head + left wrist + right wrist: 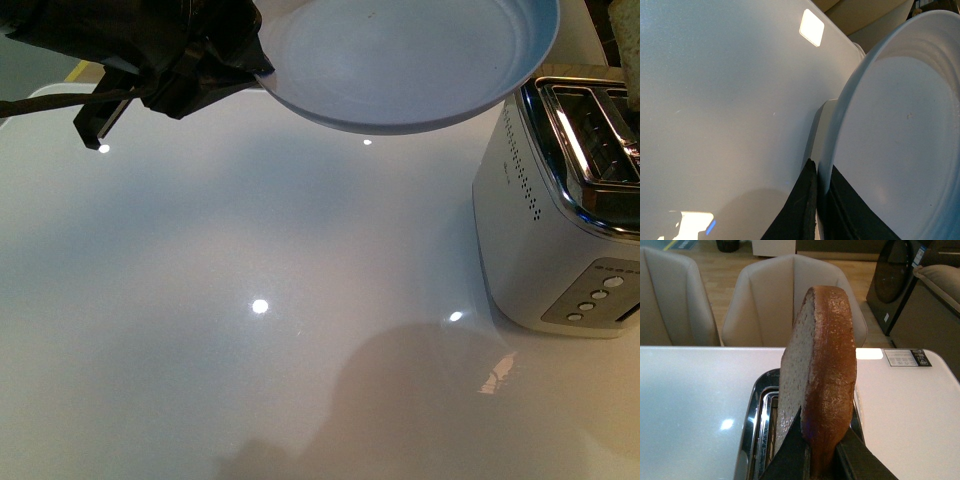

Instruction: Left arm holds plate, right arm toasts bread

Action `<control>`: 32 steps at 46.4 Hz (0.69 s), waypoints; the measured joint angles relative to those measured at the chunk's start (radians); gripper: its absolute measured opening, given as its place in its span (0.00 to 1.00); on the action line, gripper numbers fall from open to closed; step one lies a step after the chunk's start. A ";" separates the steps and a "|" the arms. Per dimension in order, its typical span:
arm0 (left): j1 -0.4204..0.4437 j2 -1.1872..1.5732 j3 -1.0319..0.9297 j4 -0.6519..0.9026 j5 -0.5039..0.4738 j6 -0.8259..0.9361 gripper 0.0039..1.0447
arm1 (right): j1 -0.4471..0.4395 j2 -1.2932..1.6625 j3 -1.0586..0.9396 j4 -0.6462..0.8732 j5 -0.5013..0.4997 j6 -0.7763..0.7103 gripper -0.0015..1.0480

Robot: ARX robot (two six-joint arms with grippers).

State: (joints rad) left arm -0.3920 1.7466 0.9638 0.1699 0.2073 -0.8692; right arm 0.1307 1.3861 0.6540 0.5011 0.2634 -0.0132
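Loading step: the right gripper (820, 462) pinched the bread (817, 375) above the toaster (540, 215), frame right; a straight descent seemed required next. The left gripper (258, 68) clamped the plate (400, 60).

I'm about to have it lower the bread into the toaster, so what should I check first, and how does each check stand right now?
1. Right gripper shut on the bread slice: ok, clamped at its lower edge.
2. Slice upright over the toaster: ok.
3. Slice lined up with a slot: cannot tell, the slice hides what lies under it.
4. Left gripper shut on the plate rim: ok.
5. Plate clear of the toaster: cannot tell, its rim looks close to the toaster's top corner.
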 joint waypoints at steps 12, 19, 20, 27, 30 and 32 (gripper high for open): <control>0.000 0.000 0.000 0.000 0.000 0.000 0.03 | 0.000 0.045 0.000 -0.020 -0.013 -0.003 0.03; 0.000 0.000 0.000 0.000 0.000 0.000 0.03 | 0.002 0.069 0.000 -0.005 -0.013 -0.002 0.03; 0.000 0.000 0.000 0.000 0.000 0.000 0.03 | 0.002 0.074 0.000 -0.002 -0.013 -0.002 0.03; 0.000 0.000 0.000 0.000 0.000 0.000 0.03 | 0.005 0.111 0.000 0.024 -0.013 -0.002 0.03; 0.000 0.000 0.000 0.000 0.000 0.000 0.03 | 0.005 0.133 0.000 0.033 -0.013 -0.003 0.03; 0.000 0.000 0.000 0.000 0.000 0.000 0.03 | 0.005 0.142 0.000 0.037 -0.013 -0.002 0.03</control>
State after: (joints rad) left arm -0.3920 1.7466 0.9638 0.1699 0.2073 -0.8696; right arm 0.1356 1.5280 0.6540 0.5377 0.2504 -0.0154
